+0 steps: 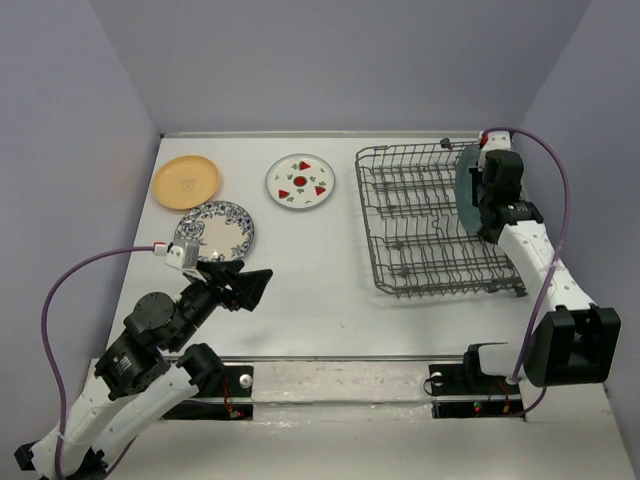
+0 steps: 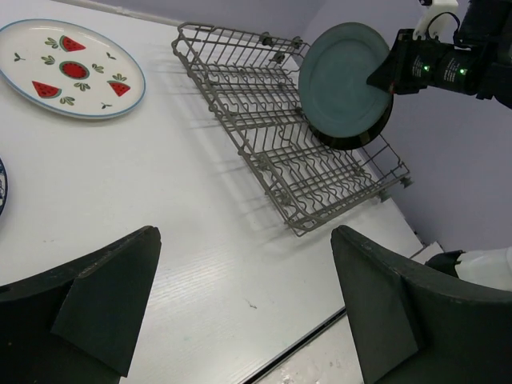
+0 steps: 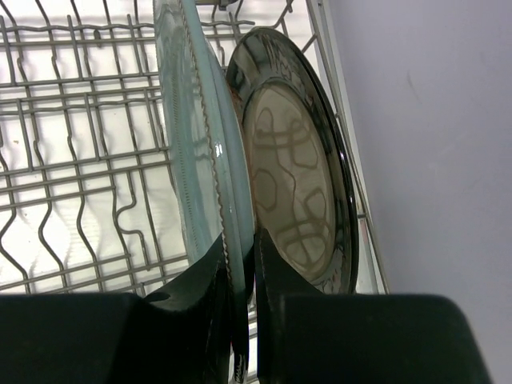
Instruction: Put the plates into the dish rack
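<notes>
My R fingers point(image 2: 380, 78) are pinching the teal plate point(image 2: 344, 80) by its rim. One pad sits on each face, w/ only the plate's thickness btwn them. The plate stands on edge, nearly upright, and hangs down from my fingertips over the right end of the dish rack point(image 1: 420, 230). Its lower edge is down among the wires, but I can't tell if it's seated in a slot.

Just to the right of my R fingers, the beige plate point(image 3: 296, 184) w/ the dark brown rim stands upright in the rack. It's close beside the teal one, face to face, and the two rims look to be touching near my fingertips. Beyond it is the rack's right wall. To the left of these fingers are rows of tines w/ no plates in them.

My L fingers point(image 1: 255, 288) are spread wide w/ nothing btwn them. They hover over the table point(image 1: 300, 290), well apart from the rack, which is off to their right.

- Floral plate point(image 1: 214, 229): flat on the table, just ahead and left of my L fingers.
- Watermelon plate point(image 1: 300, 182): flat on the table, farther ahead.
- Orange plate point(image 1: 186, 181): flat on the table, ahead and further left, near the floral one.

All three are outside the rack.
</notes>
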### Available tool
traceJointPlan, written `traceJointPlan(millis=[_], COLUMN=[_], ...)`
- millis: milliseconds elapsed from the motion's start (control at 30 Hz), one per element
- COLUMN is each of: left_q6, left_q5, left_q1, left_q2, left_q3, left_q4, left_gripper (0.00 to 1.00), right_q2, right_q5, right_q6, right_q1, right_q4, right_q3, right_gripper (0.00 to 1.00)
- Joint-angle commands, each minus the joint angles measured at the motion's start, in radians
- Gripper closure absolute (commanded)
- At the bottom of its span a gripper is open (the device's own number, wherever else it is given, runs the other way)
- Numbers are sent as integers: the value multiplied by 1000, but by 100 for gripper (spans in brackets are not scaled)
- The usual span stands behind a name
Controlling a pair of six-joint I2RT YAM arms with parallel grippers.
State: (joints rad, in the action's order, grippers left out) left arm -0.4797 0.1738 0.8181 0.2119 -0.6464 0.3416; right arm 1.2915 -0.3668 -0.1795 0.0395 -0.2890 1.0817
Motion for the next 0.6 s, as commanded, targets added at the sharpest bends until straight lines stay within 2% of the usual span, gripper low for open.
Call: traceJointPlan(millis=[0,200,567], left_q6=[3,3,3], left_q5=[20,20,18], left_q1=[6,6,6], left_q2=[-8,-11,-11], left_q3=[-9,-7,-7], left_q4=[-26,-26,-29], left_gripper=[1,1,1], right_q2=[-12,-9,12], right_q5=[-34,-77,-1], right_q6=[3,5,17], right_q1=[-19,-20,-20], right_q4=[194,221,221], right_q3=[18,0,-28], right_gripper=[93,93,93])
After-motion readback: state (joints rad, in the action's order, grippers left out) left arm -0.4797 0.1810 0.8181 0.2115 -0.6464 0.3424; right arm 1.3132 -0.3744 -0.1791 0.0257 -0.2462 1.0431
